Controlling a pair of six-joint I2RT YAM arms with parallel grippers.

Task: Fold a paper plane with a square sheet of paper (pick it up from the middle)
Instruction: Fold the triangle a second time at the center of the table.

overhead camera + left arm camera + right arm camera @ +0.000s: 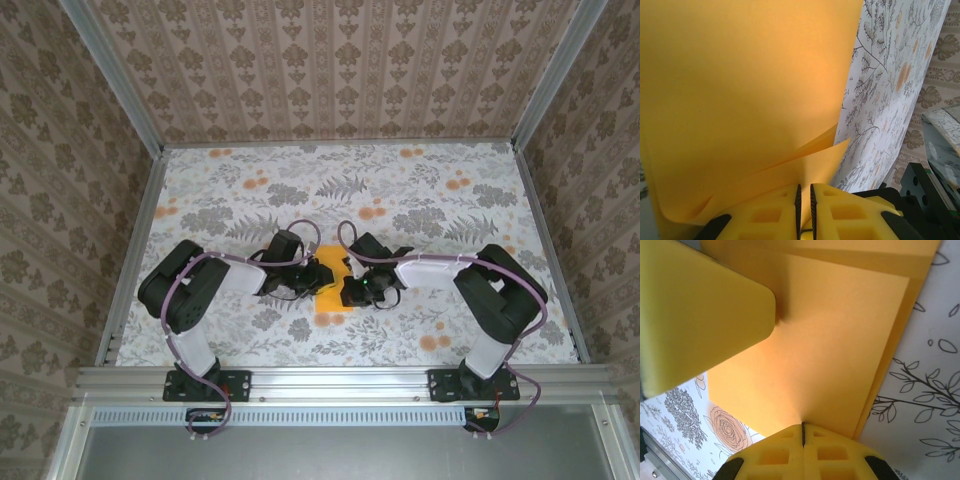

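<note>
Both arms are meeting at the square sheet of paper point(830, 340), which is sitting over the middle of the flower-printed surface point(400, 190). The left tool point(805, 192) is working from the sheet's left side, pinching it, yellow fingers almost together with the doubled layers running in between them. The right tool point(802, 429) is coming in from the sheet's right side, fingers pressed tight together and nipping its edge. The sheet is curving, folded over on itself, one layer's edge peeking past the other, and one of the left tool's fingers point(690, 315) is touching its face.
</note>
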